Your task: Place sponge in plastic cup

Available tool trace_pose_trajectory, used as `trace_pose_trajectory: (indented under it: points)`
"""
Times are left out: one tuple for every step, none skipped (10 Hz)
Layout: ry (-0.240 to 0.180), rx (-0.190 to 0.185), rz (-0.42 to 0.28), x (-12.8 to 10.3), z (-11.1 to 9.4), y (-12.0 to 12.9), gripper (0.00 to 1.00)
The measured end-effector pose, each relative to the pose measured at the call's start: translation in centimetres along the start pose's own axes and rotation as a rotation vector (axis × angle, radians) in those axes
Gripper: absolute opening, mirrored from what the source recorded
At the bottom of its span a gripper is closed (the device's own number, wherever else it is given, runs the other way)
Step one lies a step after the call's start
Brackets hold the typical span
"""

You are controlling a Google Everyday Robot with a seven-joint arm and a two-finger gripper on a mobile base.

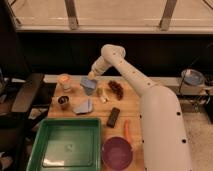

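At the lower left of the frame sits the green tray (65,145) on my wooden tabletop (131,106). Above it, toward the left edge, stand the orange-and-white cup (64,81) and, just below that, the small dark metal cup (63,102). Right of the dark cup lies the folded blue cloth (83,106). Above the cloth, left of centre, stands the plastic cup (89,86), and my fingers (92,75) hang just over its rim; the sponge I cannot make out apart from the cup, and whether my fingers are apart or together I cannot tell. Further right lie a pale small item (102,95), a dark reddish cluster (116,88), a black bar (113,117), a carrot (127,131) and, at the bottom, the purple bowl (117,153).
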Motion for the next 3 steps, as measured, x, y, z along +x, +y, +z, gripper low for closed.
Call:
trace_pose_trajectory:
  points:
    - [-0.002,-0.005,0.004,0.0,-0.16,0.05,0.8]
    - [-0.001,-0.006,0.004,0.04,-0.16,0.05,0.8]
    - [-0.001,-0.007,0.005,0.07,-0.07,0.07,0.8]
